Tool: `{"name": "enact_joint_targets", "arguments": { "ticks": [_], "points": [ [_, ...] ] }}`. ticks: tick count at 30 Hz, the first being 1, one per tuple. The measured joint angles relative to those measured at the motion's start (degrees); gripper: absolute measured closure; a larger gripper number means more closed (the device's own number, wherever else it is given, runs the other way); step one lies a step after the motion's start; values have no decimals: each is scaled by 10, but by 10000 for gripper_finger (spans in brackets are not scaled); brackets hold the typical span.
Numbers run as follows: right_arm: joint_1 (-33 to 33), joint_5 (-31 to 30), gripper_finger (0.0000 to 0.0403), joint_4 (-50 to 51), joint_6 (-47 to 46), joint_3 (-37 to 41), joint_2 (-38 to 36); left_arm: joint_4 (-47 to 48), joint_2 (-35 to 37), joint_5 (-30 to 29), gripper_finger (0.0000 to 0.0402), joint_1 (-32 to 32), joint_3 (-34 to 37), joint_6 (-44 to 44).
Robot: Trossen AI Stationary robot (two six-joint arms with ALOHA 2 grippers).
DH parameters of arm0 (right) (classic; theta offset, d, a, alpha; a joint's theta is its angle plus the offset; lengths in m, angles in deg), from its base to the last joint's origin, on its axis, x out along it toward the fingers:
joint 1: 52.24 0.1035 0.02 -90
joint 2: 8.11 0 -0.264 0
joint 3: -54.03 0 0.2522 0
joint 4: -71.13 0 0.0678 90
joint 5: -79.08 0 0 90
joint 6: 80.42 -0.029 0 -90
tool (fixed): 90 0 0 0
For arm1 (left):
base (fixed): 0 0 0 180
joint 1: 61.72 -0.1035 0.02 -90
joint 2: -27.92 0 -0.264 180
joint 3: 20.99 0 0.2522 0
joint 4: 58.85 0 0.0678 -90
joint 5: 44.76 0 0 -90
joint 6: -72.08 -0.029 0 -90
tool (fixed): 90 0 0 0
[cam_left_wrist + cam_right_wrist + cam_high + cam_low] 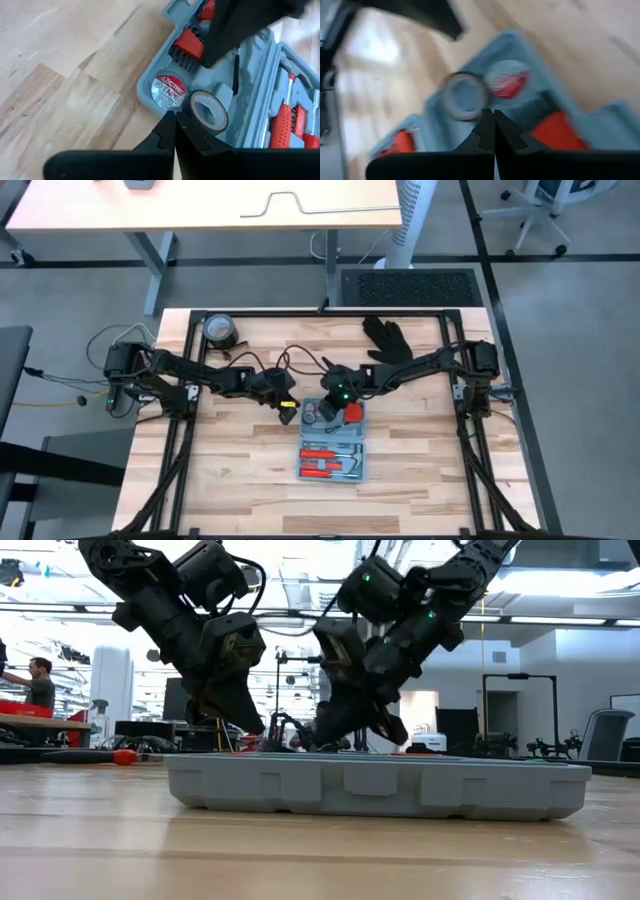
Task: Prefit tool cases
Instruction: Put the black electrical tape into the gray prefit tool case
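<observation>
I've got the tool case (335, 445) lying open and flat near the middle of the worktop (240, 490), red-handled tools seated in the half nearer me in the overhead view. Both arms meet over the far half of the case. My left end effector (175, 122) has its fingers pressed together, nothing between them, tips hanging just above a loose tape ring (208, 111) that sits in the case beside a round recess labelled "electric tape" (169, 90). My right end effector (494, 120) is also pinched closed on nothing, pointing down at that same corner of the case, with the ring and the red label just past its tips. From table height, both sets of fingers reach down to about the case's top edge; whether either touches it, I can't tell. Beyond the case, a black glove (388, 338) and a dark tape roll (219, 330) lie at the worktop's far edge.
</observation>
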Motion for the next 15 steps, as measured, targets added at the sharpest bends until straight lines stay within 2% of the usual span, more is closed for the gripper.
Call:
{"name": "enact_joint_targets", "arguments": {
  "ticks": [6, 8, 15],
  "points": [
    [17, 0, 401, -6, 14, -1, -6, 0, 0, 60, 401, 12, 0, -4],
    [26, 1, 390, -4, 29, 0, -4, 6, 0, 59, 401, 25, 0, -6],
    [23, -45, 293, 2, 107, 0, -3, 12, 0, 6, 401, 59, 0, 10]
  ]
}}
